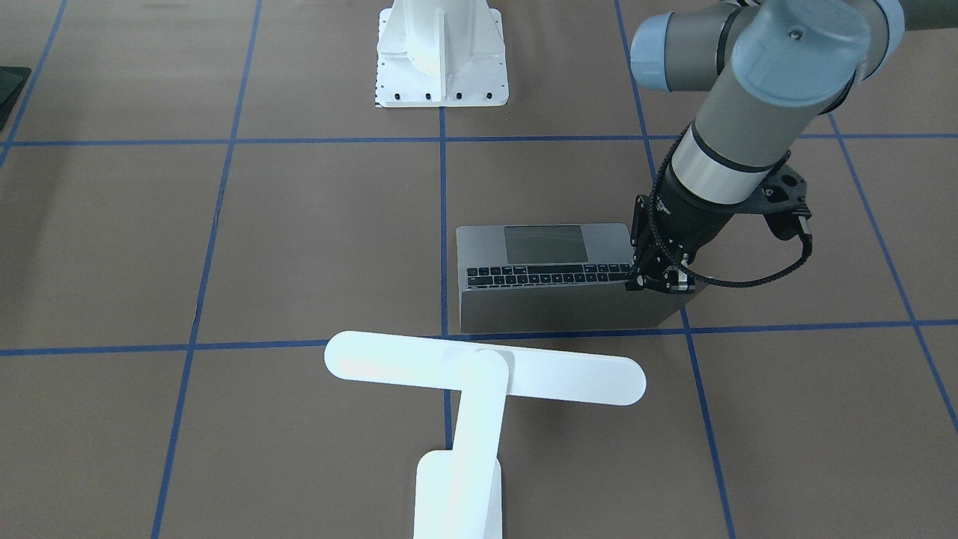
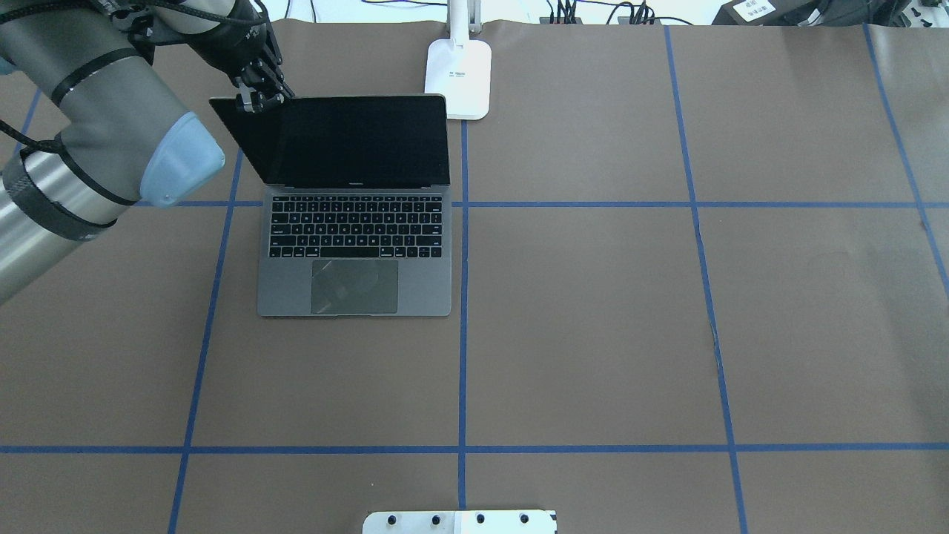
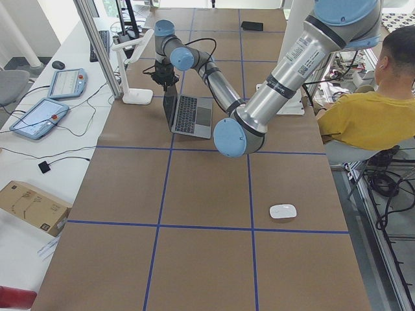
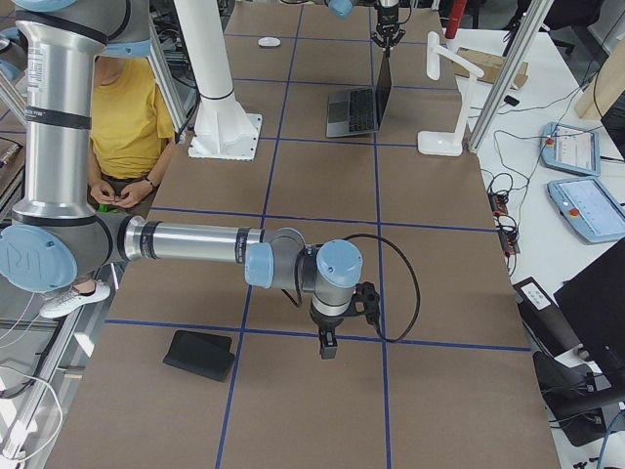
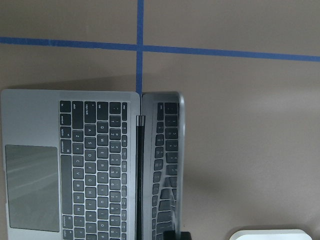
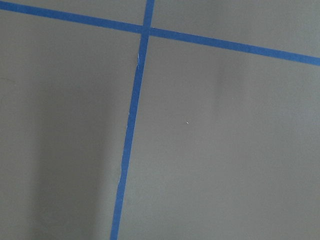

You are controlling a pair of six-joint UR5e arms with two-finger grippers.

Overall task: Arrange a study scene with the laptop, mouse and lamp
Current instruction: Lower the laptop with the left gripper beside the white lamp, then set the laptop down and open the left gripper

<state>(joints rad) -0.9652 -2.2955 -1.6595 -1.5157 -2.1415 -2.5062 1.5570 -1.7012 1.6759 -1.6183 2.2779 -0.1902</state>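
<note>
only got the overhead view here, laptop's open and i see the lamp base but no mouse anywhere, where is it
Observer: The mouse lies on the table well toward the robot's left end, far from the laptop. The exterior left view shows it.
Operator: ok and the right arm, i don't see that at all
Observer: The right gripper points down over bare table near the robot's right end, close to a black mat. Only the exterior right view shows it, so I cannot tell whether it is open.
</note>
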